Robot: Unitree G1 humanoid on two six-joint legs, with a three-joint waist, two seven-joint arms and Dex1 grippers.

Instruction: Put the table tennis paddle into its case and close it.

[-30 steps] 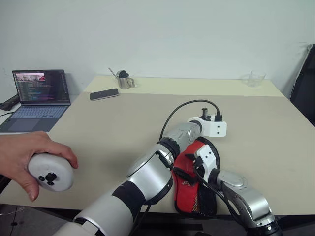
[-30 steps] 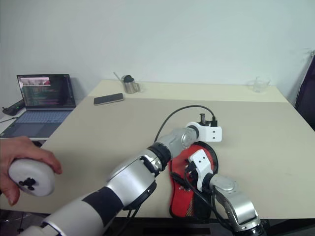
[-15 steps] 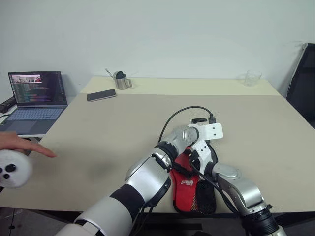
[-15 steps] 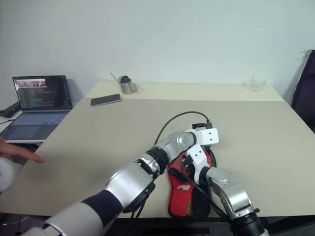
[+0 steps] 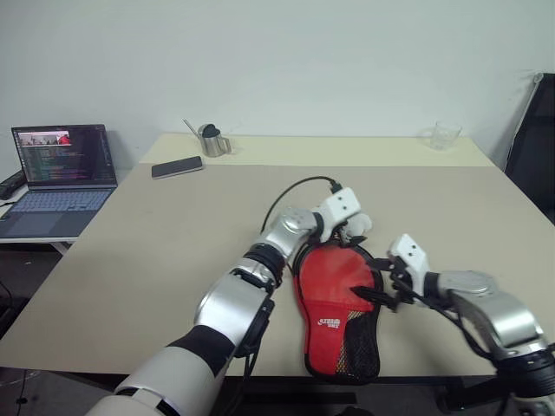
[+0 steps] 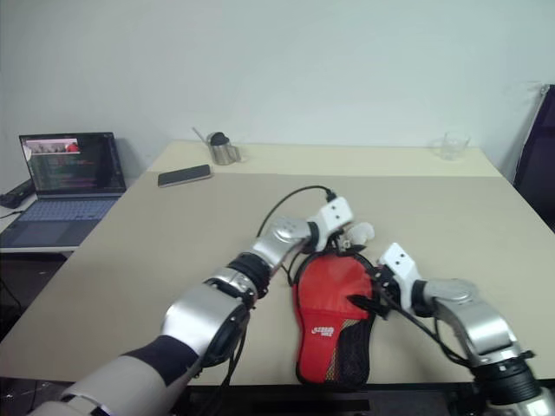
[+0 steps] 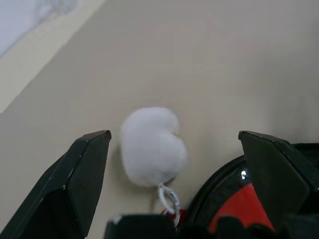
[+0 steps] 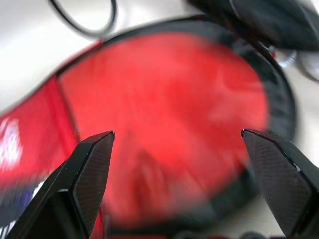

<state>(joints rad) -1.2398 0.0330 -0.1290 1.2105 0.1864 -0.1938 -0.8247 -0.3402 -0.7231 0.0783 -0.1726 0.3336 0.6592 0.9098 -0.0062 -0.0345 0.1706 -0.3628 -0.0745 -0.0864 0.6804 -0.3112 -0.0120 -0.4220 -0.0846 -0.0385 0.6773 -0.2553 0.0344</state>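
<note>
The case [image 5: 334,299] lies flat near the table's front edge, red face up, with a black rim and its mesh pocket at the near end. A white fluffy charm [image 5: 357,225] rests on the table at the case's far end. My left gripper [image 5: 349,236] hovers over that far end, open, with the charm [image 7: 152,147] between its spread fingers but not pinched. My right gripper [image 5: 378,289] is just right of the case, open, pointing at its red face [image 8: 164,114]. The table tennis paddle is hidden.
An open laptop [image 5: 61,160] stands on a side table at the far left. A phone [image 5: 177,167] and a metal cup [image 5: 211,140] sit at the back left, a glass [image 5: 444,136] at the back right. A dark chair [image 5: 533,147] is at the right edge.
My left gripper has opened and rolled at the case's far end. My right gripper has pulled off the case to the right. The person's hand with the controller has left the view.
</note>
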